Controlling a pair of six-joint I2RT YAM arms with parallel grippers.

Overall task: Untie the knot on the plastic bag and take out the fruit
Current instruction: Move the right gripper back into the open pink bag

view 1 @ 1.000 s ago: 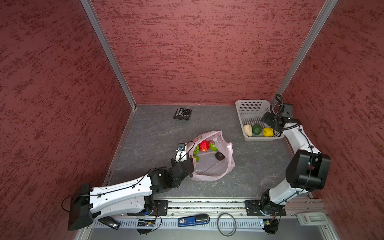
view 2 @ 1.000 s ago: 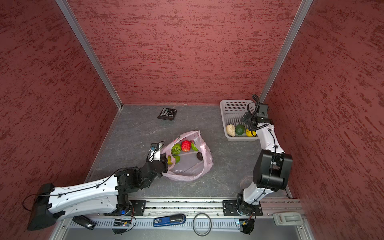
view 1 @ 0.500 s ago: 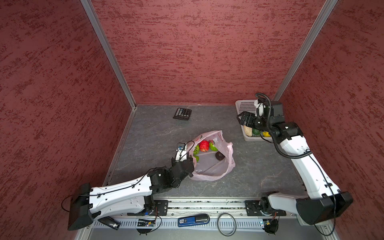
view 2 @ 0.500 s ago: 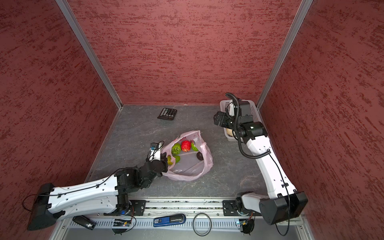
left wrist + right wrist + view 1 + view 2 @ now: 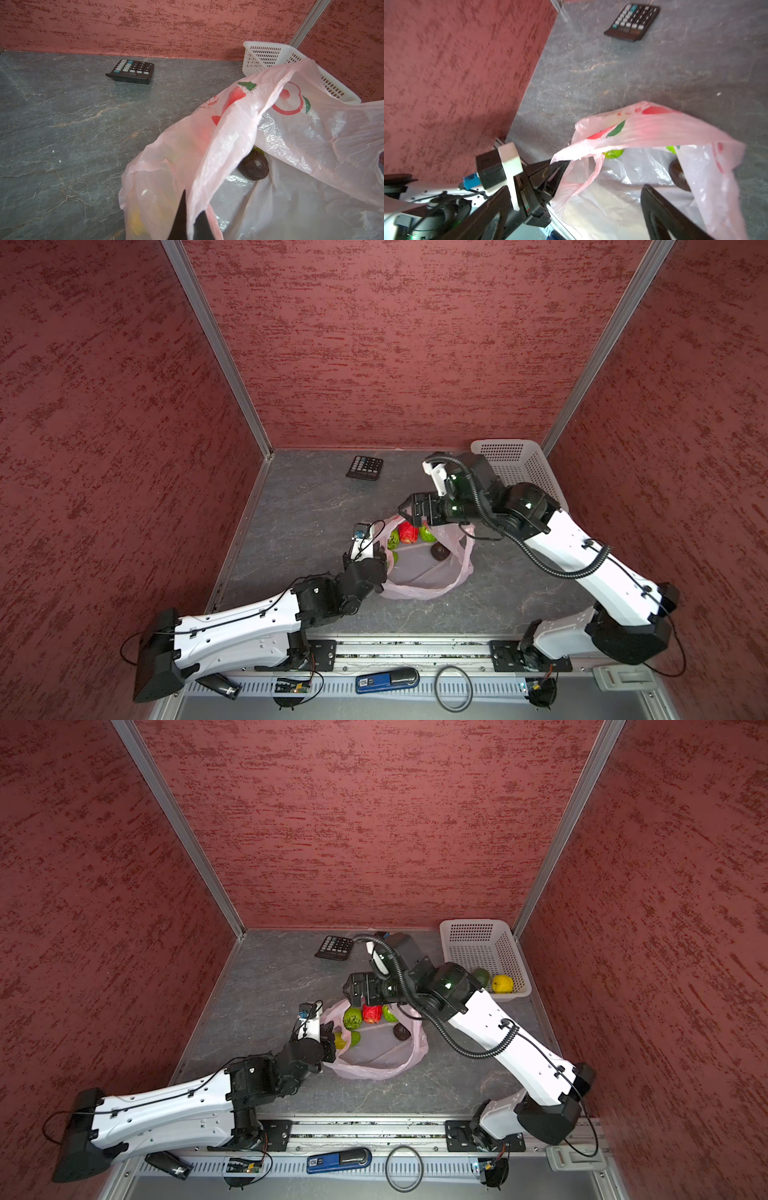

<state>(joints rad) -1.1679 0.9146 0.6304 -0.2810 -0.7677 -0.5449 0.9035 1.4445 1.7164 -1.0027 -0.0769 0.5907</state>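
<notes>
The pale pink plastic bag (image 5: 432, 585) (image 5: 374, 1067) lies mid-table with its mouth gaping; the knot is out of view. Inside sit fruit: a red piece (image 5: 372, 1013), light green ones (image 5: 353, 1018) and a dark brown one (image 5: 439, 551) (image 5: 254, 166). My left gripper (image 5: 382, 558) (image 5: 191, 218) is shut on the plastic bag's near-left rim and holds that film up. My right gripper (image 5: 409, 512) (image 5: 571, 207) hovers open over the far rim above the red fruit, nothing between its fingers.
A white perforated basket (image 5: 469, 923) at the back right holds a yellow fruit (image 5: 502, 983) and a dark green one (image 5: 482, 975). A black calculator (image 5: 365, 467) (image 5: 131, 71) lies at the back. Red walls close three sides.
My right arm has swung from the basket leftward to above the bag's far rim, still open. The left gripper and the bag have stayed put.
</notes>
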